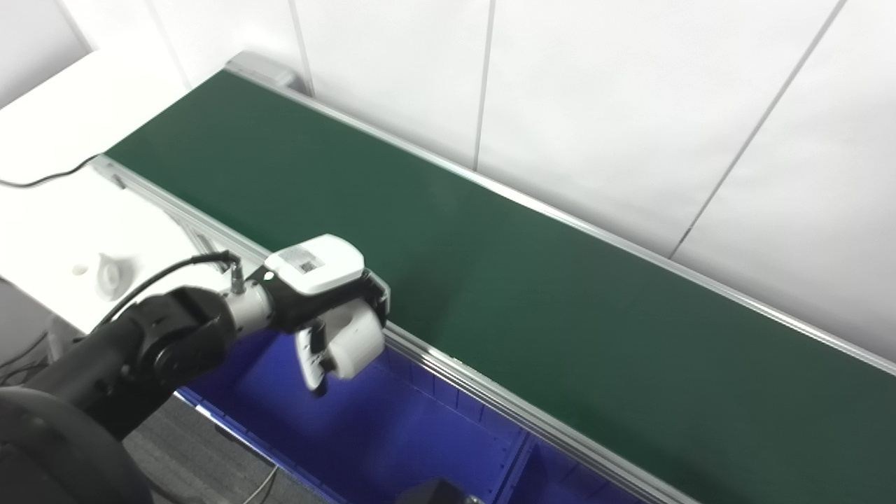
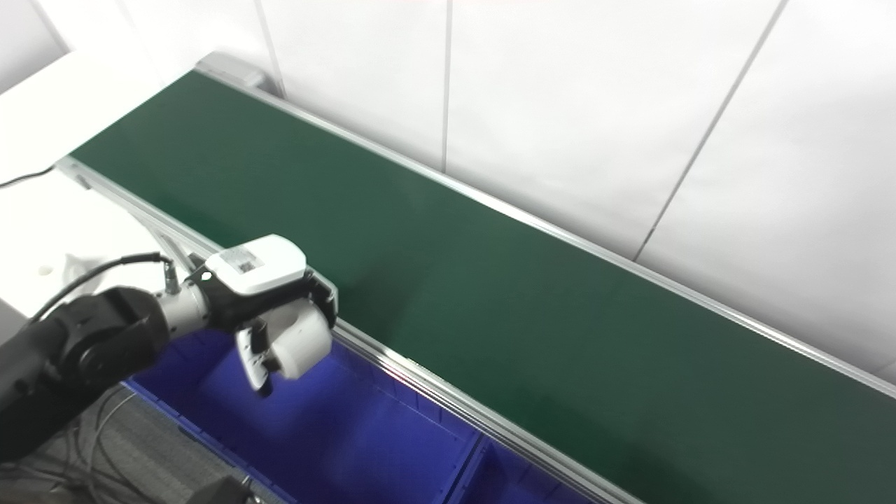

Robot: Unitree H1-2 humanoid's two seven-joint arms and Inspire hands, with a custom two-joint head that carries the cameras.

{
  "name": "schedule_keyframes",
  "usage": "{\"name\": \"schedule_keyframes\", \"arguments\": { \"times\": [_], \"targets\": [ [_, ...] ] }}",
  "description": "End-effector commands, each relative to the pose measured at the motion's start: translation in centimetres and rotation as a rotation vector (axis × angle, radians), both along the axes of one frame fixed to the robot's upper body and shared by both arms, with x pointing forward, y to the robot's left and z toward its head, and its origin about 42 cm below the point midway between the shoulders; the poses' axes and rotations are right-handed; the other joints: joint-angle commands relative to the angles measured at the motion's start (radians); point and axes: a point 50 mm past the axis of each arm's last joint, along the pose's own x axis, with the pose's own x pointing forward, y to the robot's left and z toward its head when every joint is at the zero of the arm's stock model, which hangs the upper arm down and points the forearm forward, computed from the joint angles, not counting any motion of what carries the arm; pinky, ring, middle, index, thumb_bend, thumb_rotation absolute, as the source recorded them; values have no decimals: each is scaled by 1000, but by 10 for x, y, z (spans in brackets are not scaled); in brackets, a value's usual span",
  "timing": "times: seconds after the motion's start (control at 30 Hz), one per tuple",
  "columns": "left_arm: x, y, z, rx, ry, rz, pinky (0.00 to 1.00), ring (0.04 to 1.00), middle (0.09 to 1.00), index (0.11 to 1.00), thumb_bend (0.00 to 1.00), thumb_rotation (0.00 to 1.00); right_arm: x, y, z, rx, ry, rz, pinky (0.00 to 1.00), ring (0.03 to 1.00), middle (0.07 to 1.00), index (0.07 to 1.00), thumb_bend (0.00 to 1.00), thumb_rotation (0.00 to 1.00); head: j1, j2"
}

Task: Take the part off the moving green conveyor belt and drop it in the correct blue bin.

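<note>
My left hand [image 1: 329, 308] hangs over the left blue bin [image 1: 392, 434], just in front of the conveyor's near rail. It is shut on a white cylindrical part [image 1: 355, 341], with the thumb below it; the hand [image 2: 273, 294] and the part [image 2: 301, 341] also show in the right eye view. The green conveyor belt [image 1: 490, 280] runs from the far left to the near right and carries nothing in view. My right hand is not in view.
A second blue bin [image 1: 560, 476] adjoins the first on the right, behind a divider. The aluminium rail [image 1: 476, 381] separates bins from belt. A white table [image 1: 63, 231] with a cable and a small white object [image 1: 112, 274] lies left. White wall panels stand behind the belt.
</note>
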Motion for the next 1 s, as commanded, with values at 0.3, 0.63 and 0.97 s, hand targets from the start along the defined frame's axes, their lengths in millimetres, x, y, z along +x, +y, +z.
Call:
{"name": "schedule_keyframes", "arguments": {
  "times": [0.3,0.63,0.97],
  "targets": [
    [-35,37,-31,9,-36,171,308,374,465,497,525,0,20,4,12,-4,-42,72,1000,1000,1000,1000,852,1000,0,-10],
    [-31,41,-22,134,90,226,812,874,882,854,964,764,20,6,12,-5,-35,67,1000,1000,1000,1000,849,1000,-14,-7],
    [-29,28,-2,87,122,214,937,969,994,956,1000,877,17,13,13,8,-37,71,1000,1000,1000,1000,831,1000,-25,-7]
  ]
}}
